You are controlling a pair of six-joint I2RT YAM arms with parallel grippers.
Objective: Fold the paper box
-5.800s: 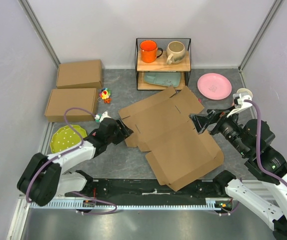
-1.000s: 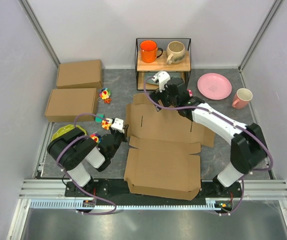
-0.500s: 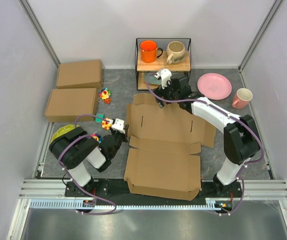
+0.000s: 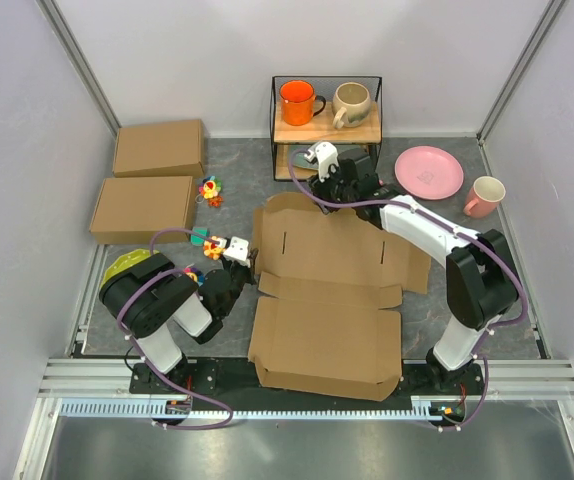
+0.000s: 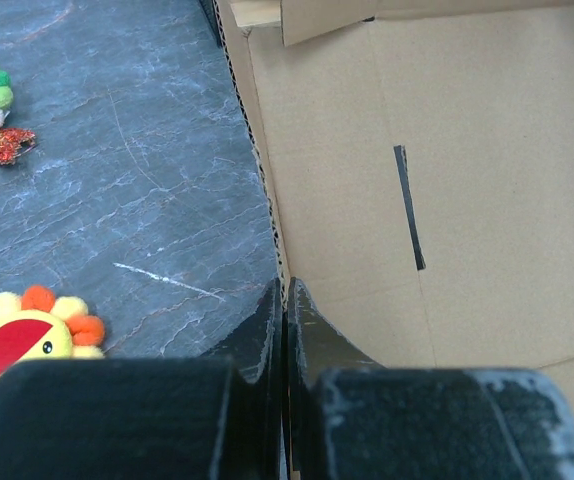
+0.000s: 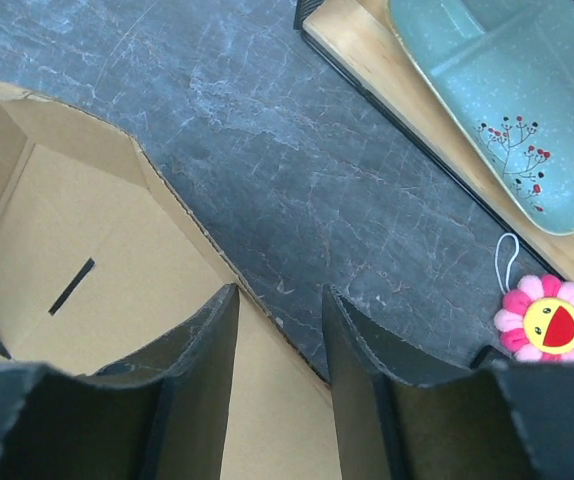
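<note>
Cardboard far flap of the paper box sits inside my right pincer, jaws apart; my left pincer clamps its left edge.

Bright, even light from above; shadows beside the paper box are faint. Wrist views are sharp farther off; fingers of the right gripper blur slightly.

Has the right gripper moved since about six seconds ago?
Yes. The right gripper has swung left, away from the pink mug, to just before the shelf.
</note>
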